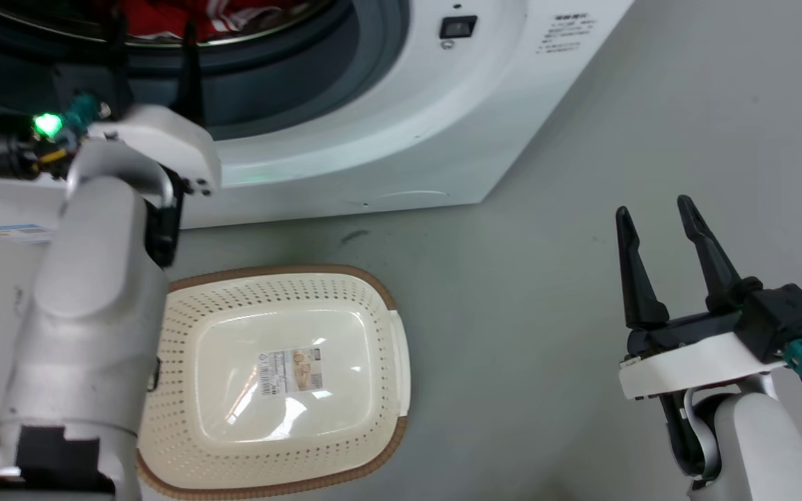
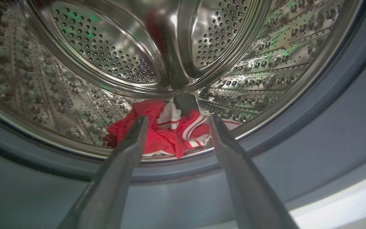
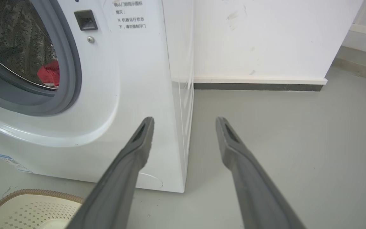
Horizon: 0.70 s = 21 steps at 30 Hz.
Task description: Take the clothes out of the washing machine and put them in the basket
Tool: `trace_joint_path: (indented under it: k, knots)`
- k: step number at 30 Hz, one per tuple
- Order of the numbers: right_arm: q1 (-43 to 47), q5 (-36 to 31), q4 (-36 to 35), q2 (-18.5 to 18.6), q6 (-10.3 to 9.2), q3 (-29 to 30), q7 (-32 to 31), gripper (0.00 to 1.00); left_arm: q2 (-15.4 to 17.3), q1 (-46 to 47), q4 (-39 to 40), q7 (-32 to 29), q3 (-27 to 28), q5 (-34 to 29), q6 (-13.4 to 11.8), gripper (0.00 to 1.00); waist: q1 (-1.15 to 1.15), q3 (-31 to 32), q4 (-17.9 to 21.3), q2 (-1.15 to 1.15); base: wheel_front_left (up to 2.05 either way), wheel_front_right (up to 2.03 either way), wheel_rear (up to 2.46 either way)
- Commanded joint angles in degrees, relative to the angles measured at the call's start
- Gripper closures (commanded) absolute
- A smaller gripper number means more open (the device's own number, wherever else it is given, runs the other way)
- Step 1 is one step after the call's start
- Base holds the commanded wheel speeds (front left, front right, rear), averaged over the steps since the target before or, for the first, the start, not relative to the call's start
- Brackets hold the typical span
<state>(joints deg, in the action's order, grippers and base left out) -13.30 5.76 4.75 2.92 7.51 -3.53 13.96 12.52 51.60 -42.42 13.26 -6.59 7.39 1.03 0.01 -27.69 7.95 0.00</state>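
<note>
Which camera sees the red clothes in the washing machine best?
The left wrist view: the clothes lie bunched at the bottom of the drum, red with white stripes. The head view catches just a red strip at its top edge; the right wrist view, a small red patch.

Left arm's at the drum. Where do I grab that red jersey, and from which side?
Judging by its pose, pinch the raised red fold mid-heap on the jersey, straight in from the front. It lies crumpled at the drum's front lip, and the open left gripper lines up with it.
</note>
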Motion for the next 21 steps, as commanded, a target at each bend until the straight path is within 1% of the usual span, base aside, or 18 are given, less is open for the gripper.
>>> trace_joint_path:
  k: [1, 5, 9, 11, 17, 21]
  knots:
    - [-1.19, 0.6, 0.44, -0.07, -0.03, -0.29, 0.45, 0.0, 0.54, 1.52, -0.92, -0.57, 0.06, -0.14, 0.34, 0.0, -0.01, -1.55, 1.53, 0.0, 0.0, 0.0, 0.0]
    - [-2.35, 1.39, 2.17, -0.08, -0.04, -1.51, 1.06, 0.0, 3.0, 6.92, -5.49, -3.77, -0.5, -0.86, 1.06, 0.0, -0.01, -2.54, 2.71, 0.0, 0.0, 0.0, 0.0]
    - [-3.32, 2.29, 3.44, -0.07, -0.04, -2.57, 1.22, 0.0, 5.11, 11.47, -10.08, -8.45, -1.24, -1.38, 1.81, 0.0, -0.01, -3.18, 4.08, 0.0, 0.0, 0.0, 0.0]
    - [-3.78, 2.75, 3.7, -0.07, -0.03, -2.98, 1.27, 0.0, 6.35, 13.93, -12.28, -11.35, -1.69, -1.78, 2.12, 0.0, -0.01, -3.45, 4.77, 0.0, 0.0, 0.0, 0.0]
    - [-4.0, 4.08, 3.43, -0.08, -0.04, -3.9, 1.26, 0.0, 8.59, 19.47, -19.28, -22.2, -3.55, -2.57, 3.92, 0.0, -0.01, -3.96, 6.44, 0.0, 0.0, 0.0, 0.0]
    - [-4.32, 4.81, 3.28, -0.08, -0.04, -4.9, 1.27, 0.0, 9.79, 22.94, -22.59, -29.03, -4.54, -2.61, 4.56, 0.0, -0.01, -4.87, 7.74, 0.0, 0.0, 0.0, 0.0]
